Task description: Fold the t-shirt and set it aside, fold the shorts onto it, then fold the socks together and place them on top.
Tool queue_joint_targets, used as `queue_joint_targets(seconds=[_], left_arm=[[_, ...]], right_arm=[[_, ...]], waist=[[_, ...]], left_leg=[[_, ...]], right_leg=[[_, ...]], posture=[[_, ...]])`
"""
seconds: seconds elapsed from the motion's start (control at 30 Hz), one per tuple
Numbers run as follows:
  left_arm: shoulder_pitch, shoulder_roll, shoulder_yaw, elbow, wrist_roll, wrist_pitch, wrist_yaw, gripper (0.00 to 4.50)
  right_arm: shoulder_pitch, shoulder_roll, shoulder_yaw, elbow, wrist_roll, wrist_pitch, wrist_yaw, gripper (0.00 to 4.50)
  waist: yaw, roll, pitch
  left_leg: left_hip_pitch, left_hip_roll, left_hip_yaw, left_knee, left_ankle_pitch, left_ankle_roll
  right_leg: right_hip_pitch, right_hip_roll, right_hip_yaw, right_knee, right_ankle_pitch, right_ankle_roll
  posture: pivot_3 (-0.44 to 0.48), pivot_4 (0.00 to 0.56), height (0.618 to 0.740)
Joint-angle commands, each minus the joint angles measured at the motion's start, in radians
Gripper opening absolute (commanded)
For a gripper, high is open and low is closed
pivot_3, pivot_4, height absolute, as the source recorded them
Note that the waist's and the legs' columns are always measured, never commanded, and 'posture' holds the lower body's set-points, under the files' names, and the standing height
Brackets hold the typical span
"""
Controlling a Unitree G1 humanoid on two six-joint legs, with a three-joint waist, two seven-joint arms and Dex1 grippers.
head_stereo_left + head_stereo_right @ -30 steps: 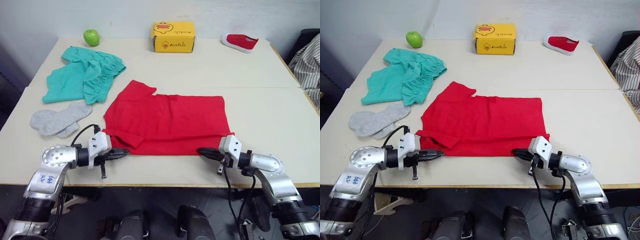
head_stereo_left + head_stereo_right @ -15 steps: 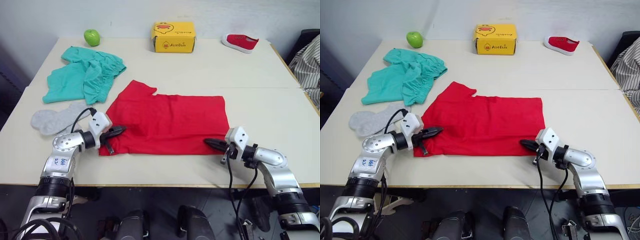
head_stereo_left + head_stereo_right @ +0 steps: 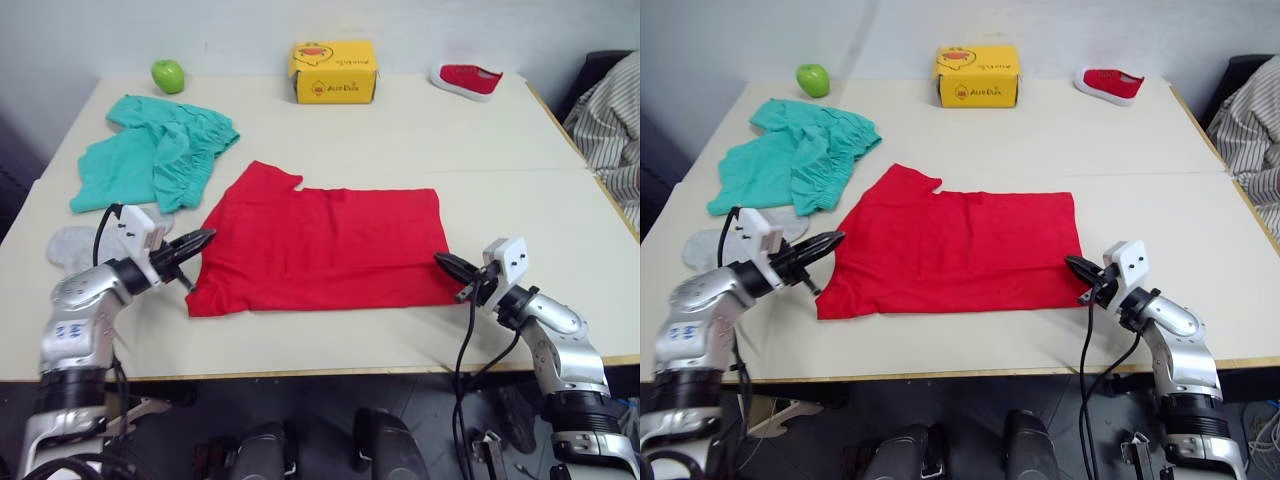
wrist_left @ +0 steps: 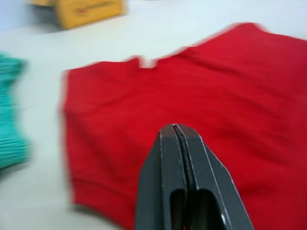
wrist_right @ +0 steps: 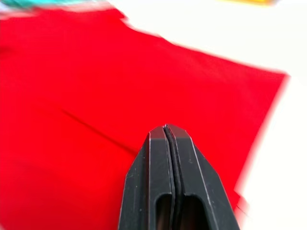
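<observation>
The red t-shirt (image 3: 320,245) lies spread flat in the middle of the table, one sleeve pointing away from me. My left gripper (image 3: 203,238) hovers at its left edge, shut, with no cloth between the fingers (image 4: 163,163). At the shirt's near right corner, my right gripper (image 3: 442,261) is also shut and empty, its fingers (image 5: 180,163) over the red cloth. The teal shorts (image 3: 150,150) lie crumpled at the far left. The grey socks (image 3: 65,245) lie in front of the shorts, partly hidden by my left arm.
A green apple (image 3: 168,74), a yellow box (image 3: 333,71) and a small red shoe (image 3: 466,79) stand along the table's far edge. Striped cloth (image 3: 610,120) hangs beyond the table's right side. Bare tabletop (image 3: 530,200) lies right of the shirt.
Both grippers have moved from the shirt's front hem up to the shirt's sides. The small fold at the shirt's front left corner has flattened out. The camera has shifted slightly.
</observation>
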Motion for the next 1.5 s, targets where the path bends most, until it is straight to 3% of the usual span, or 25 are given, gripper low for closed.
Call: queue_joint_targets(seconds=[0.03,0.23,0.4,0.63,0.8,0.93,1.03,1.17,1.33,1.5], left_arm=[[0.102,-0.031,-0.046,-0.183,0.016,0.018,0.042,0.0],[0.181,-0.176,-0.109,-0.259,0.18,0.059,0.335,0.0],[0.275,-0.25,-0.016,-0.246,0.248,0.075,0.534,0.0],[0.339,-0.276,0.13,-0.202,0.2,0.069,0.599,0.0],[0.295,-0.275,0.216,-0.168,0.028,0.005,0.461,0.0],[0.32,-0.18,0.248,-0.206,-0.089,0.044,0.285,0.0],[0.34,-0.087,0.209,-0.243,-0.069,0.028,0.185,0.0],[0.328,-0.09,0.117,-0.289,-0.029,0.019,0.192,0.0],[0.343,-0.128,0.015,-0.256,0.089,0.023,0.273,0.0],[0.395,-0.09,0.078,-0.216,0.126,0.053,0.319,0.0]], right_arm=[[0.051,0.057,0.126,-0.153,-0.061,-0.002,-0.037,0.02],[0.117,0.127,0.172,-0.157,-0.208,-0.048,-0.205,0.02],[0.187,0.075,0.079,-0.123,-0.225,-0.092,-0.247,0.02],[0.246,-0.003,-0.088,-0.039,-0.182,-0.165,-0.256,0.02],[0.234,-0.002,-0.169,0.006,-0.122,-0.193,-0.248,0.02],[0.21,-0.01,-0.184,-0.05,-0.019,-0.175,-0.165,0.02],[0.207,-0.031,-0.143,-0.128,0.023,-0.132,-0.094,0.02],[0.225,-0.018,-0.043,-0.186,-0.028,-0.117,-0.073,0.02],[0.25,-0.002,0.021,-0.142,-0.118,-0.145,-0.109,0.02],[0.303,-0.045,-0.066,-0.051,-0.114,-0.206,-0.103,0.02]], waist=[[0.004,0.0,0.0],[0.033,0.0,0.0],[0.034,0.0,-0.001],[0.034,0.001,-0.003],[0.034,0.001,-0.003],[0.032,0.001,-0.003],[0.031,0.001,-0.002],[0.035,0.001,-0.002],[0.036,0.001,-0.002],[0.034,0.001,-0.003]], left_leg=[[0.0,0.0,0.0,0.0,0.0,0.0],[-0.002,-0.004,-0.002,0.001,0.0,0.002],[-0.002,-0.003,-0.002,0.0,-0.001,0.003],[0.0,-0.002,-0.002,0.0,-0.002,0.004],[0.0,-0.001,-0.002,0.0,-0.002,0.003],[-0.001,-0.001,-0.001,0.0,-0.003,0.003],[-0.001,0.0,-0.001,0.0,-0.003,0.003],[0.0,-0.001,-0.001,0.0,-0.003,0.003],[-0.001,-0.002,-0.001,0.0,-0.003,0.003],[0.0,-0.001,-0.001,-0.001,-0.004,0.003]], right_leg=[[0.0,0.0,0.0,0.0,0.0,0.0],[0.0,-0.003,0.001,-0.003,0.001,0.001],[0.0,-0.002,0.001,-0.004,0.002,0.003],[0.002,-0.003,0.001,-0.007,0.001,0.002],[0.001,-0.003,0.001,-0.007,0.001,0.002],[0.001,-0.002,0.0,-0.007,0.001,0.002],[0.0,-0.002,0.0,-0.008,0.001,0.001],[0.001,-0.002,0.0,-0.008,0.001,0.001],[0.001,-0.003,0.0,-0.008,0.001,0.001],[0.001,-0.002,0.0,-0.009,0.001,0.001]], posture=[[0.0,0.15,0.74],[0.0,0.15,0.74],[0.0,0.15,0.74],[0.0,0.15,0.74],[0.0,0.15,0.74],[0.0,0.15,0.74],[0.0,0.15,0.74],[0.0,0.15,0.74],[0.0,0.15,0.74],[0.0,0.15,0.74]])
